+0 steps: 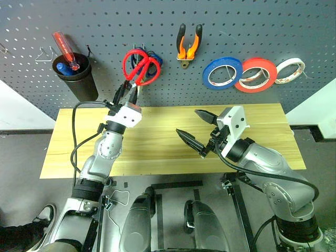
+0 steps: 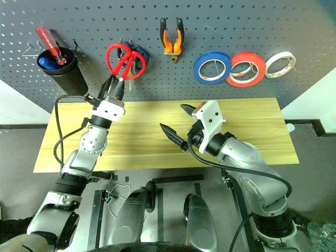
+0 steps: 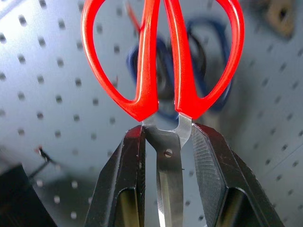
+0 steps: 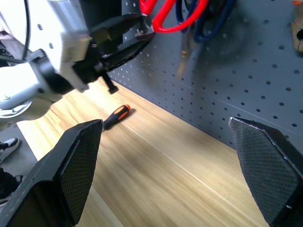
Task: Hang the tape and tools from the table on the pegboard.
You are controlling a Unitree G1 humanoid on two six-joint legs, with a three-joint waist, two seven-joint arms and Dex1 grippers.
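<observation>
Long table [image 1: 262, 142] of light yellow wood, grain running lengthwise, back edge set against the pegboard [image 1: 220, 21]. One small screwdriver [image 4: 116, 116] — orange-and-black handle — lying flat on the wood near that back edge, toward the left end. Otherwise bare boards.

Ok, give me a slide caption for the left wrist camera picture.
Left gripper holds the red-handled scissors by the blades, handles up against the pegboard.
</observation>
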